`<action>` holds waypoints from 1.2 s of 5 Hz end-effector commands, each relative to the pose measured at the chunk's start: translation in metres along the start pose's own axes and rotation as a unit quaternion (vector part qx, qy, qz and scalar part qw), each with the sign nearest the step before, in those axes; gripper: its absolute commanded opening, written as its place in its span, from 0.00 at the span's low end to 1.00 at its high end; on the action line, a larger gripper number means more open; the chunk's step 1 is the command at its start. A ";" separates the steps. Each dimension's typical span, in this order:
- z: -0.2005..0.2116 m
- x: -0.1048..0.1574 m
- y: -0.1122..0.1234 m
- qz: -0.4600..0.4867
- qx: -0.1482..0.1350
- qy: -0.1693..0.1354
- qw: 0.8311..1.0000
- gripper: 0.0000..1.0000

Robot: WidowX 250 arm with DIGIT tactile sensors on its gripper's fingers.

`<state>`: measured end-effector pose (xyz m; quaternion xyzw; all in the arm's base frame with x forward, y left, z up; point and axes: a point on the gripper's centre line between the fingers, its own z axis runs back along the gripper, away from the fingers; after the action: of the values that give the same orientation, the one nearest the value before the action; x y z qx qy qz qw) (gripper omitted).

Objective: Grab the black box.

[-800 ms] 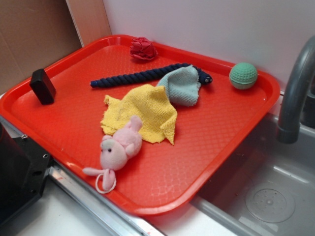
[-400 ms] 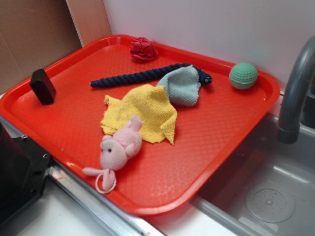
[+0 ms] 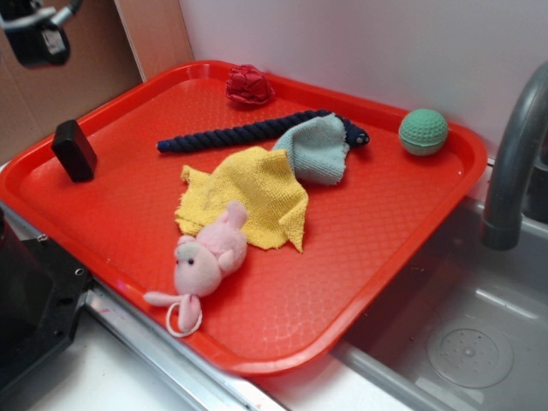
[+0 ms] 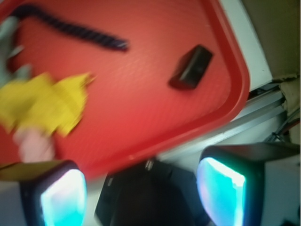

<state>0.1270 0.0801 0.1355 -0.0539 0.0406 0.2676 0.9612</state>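
the black box [image 3: 74, 151] is seen standing upright on the red tray [image 3: 342, 282], close to the tray's left rim and well apart from the other things; in the wrist view it [image 4: 191, 67] appears tilted, near the tray's rounded corner, with bare red surface all around it. the gripper [image 4: 141, 188] is found at the bottom of the wrist view, its two fingers [image 4: 221, 188] spread wide apart with nothing between them, so the jaws are open and empty, held above the tray's edge and not touching the box. in the exterior view only a small dark part of the gripper [image 3: 36, 34] is shown at the top left corner, above and apart from the box. a dark blue rope [image 3: 248, 131] is laid across the middle of the tray, its far end covered by a pale blue cloth [image 3: 318, 147]. a yellow cloth [image 3: 253, 195] is spread just below, touching the blue cloth, and a pink plush toy [image 3: 208, 254] is rested on its lower edge. a crumpled red item [image 3: 248, 86] is placed by the far rim, and a green ball [image 3: 423, 131] sits near the right corner. a grey faucet [image 3: 514, 163] is seen over a sink [image 3: 462, 342] at the right.
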 end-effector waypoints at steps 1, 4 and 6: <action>-0.044 0.024 0.033 0.130 0.062 -0.090 0.985 1.00; -0.095 0.080 0.041 0.098 0.044 -0.151 0.983 1.00; -0.101 0.081 0.044 0.098 0.044 -0.167 0.980 0.00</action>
<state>0.1758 0.1415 0.0200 0.0360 -0.0979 0.3576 0.9281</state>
